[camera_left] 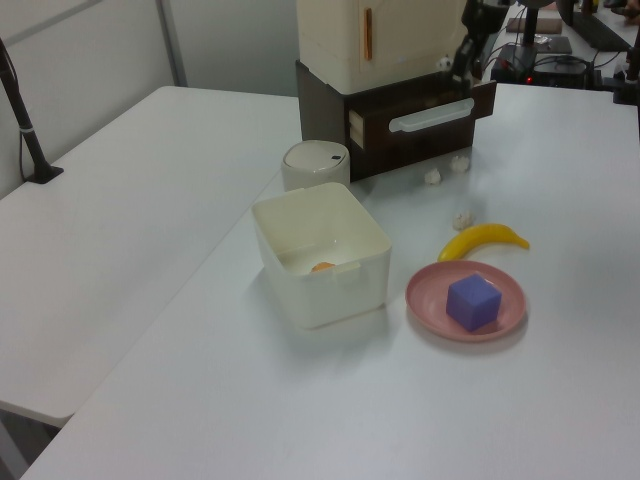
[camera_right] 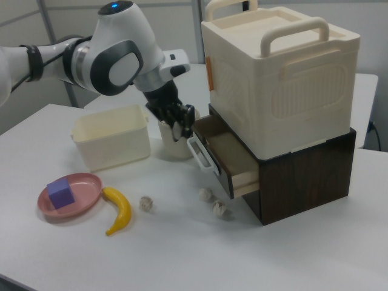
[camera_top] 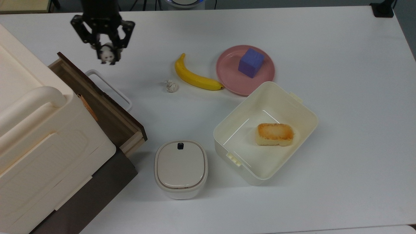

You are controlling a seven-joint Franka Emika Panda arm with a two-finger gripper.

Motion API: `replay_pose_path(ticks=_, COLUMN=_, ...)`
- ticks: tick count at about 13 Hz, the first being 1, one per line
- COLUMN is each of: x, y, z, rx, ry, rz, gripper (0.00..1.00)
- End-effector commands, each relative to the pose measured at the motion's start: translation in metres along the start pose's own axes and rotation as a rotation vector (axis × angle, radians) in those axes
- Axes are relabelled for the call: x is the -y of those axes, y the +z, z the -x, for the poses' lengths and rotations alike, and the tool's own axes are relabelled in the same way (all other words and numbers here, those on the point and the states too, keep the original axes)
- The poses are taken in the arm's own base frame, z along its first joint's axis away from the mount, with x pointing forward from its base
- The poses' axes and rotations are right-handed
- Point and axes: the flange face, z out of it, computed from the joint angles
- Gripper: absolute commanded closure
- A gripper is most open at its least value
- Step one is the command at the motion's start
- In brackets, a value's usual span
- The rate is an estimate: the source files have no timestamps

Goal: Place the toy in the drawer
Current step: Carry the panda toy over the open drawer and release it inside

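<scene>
You see a matt white counter (camera_top: 341,97), smooth and lightly reflective. The drawer (camera_top: 97,100) shows dark brown wood on its front and paler raw-looking wood on its sides, with a smooth white plastic loop handle (camera_top: 110,89). The cabinet (camera_top: 39,139) above it is cream moulded plastic with a dull sheen. At the banana's (camera_top: 195,78) seven o'clock in the top view lies a crumpled paper wad (camera_top: 171,86). The pink plate (camera_top: 227,74) looks smooth and satin; the pincer (camera_top: 105,53) is matt black.
</scene>
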Motion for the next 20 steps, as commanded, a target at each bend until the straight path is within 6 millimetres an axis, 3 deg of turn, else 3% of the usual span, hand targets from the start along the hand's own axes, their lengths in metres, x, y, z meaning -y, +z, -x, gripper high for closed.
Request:
replay_pose_path(ticks=1, x=-0.024, y=0.000, z=-0.016, rx=-0.131, ry=0.174, rz=0.018, gripper=1.00)
replay_pose_path(ticks=4, x=-0.042, y=-0.002, z=-0.021, rx=-0.195, ry=0.202, rz=0.065, gripper=1.00)
replay_pose_path(ticks=8, x=-0.058, y=0.013, z=-0.030, rx=-0.294, ry=0.314, rz=0.097, gripper=1.00)
replay_pose_path(ticks=12, x=-0.059, y=0.020, z=-0.030, rx=-0.297, ry=0.294, rz=0.126, gripper=1.00)
replay_pose_path(ticks=13, x=-0.059, y=0.020, z=-0.030, rx=-0.296, ry=0.295, rz=0.125, gripper=0.55)
replay_pose_path(ticks=14, x=-0.060, y=0.020, z=-0.030, rx=-0.296, ry=0.296, rz=0.128, gripper=0.01)
replay_pose_path(ticks=20, x=-0.061, y=0.019, z=-0.030, rx=-0.297, ry=0.310, rz=0.127, gripper=0.00)
